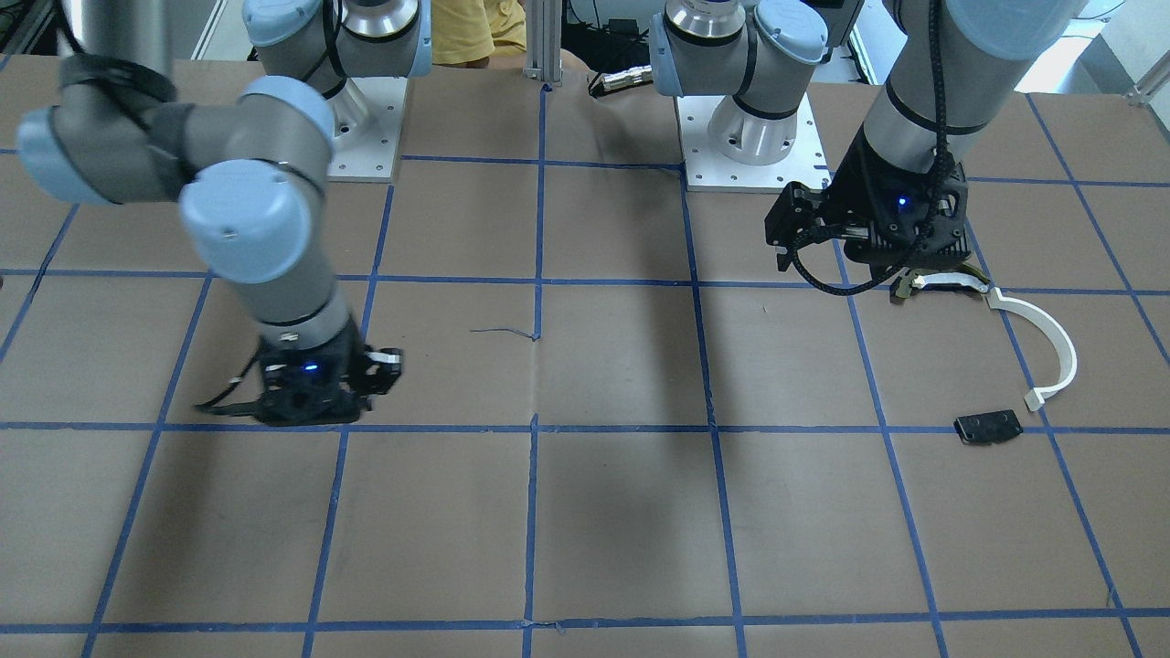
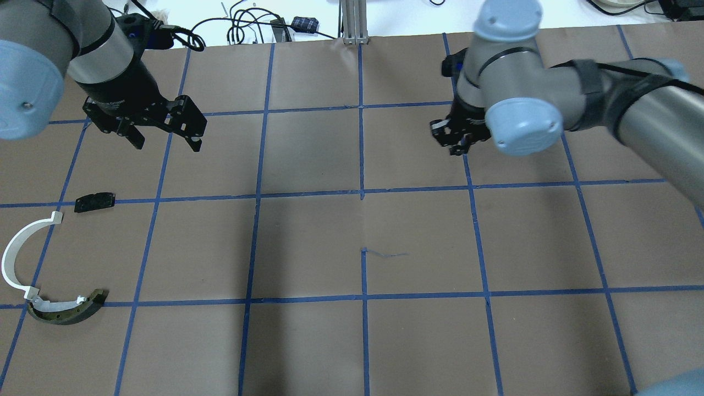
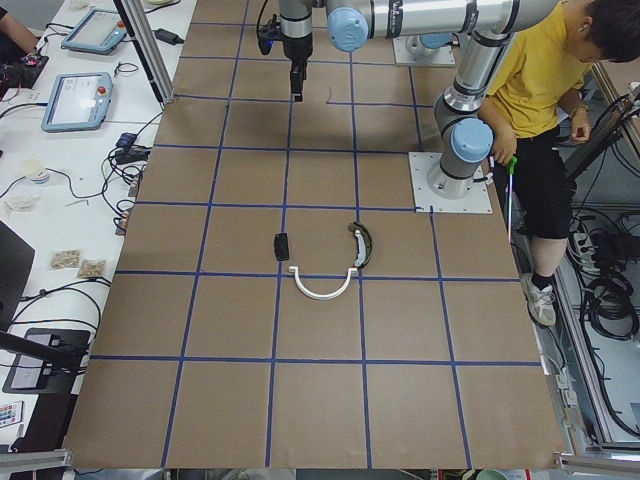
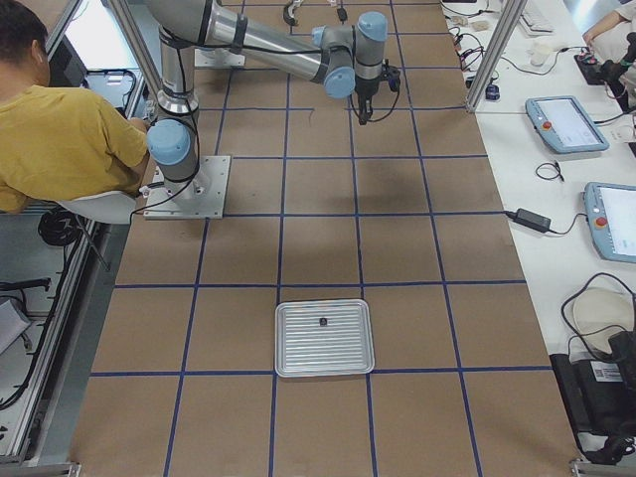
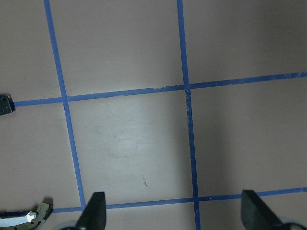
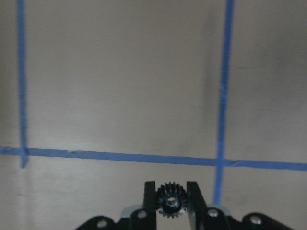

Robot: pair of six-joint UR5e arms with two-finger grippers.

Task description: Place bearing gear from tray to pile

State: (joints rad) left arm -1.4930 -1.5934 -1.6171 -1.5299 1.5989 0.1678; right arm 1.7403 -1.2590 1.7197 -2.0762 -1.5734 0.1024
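Observation:
My right gripper (image 6: 171,197) is shut on the bearing gear (image 6: 171,200), a small black toothed wheel with a metal centre. It hangs above the bare mat near the middle of the table (image 2: 456,144) (image 1: 379,370). My left gripper (image 2: 166,144) (image 5: 175,213) is open and empty, above the mat beside the pile. The pile lies at the robot's left: a white arc strip (image 2: 11,253) (image 1: 1051,334), a dark curved piece with a yellowish edge (image 2: 66,313) and a flat black plate (image 2: 94,202) (image 1: 987,427). The silver tray (image 4: 288,368) shows only in the exterior right view.
A tiny dark piece (image 4: 323,321) lies on the tray. Brown mat with a blue tape grid covers the table. A person in a yellow shirt (image 4: 60,139) sits behind the arm bases. Tablets and cables (image 4: 566,119) lie along the far side edge.

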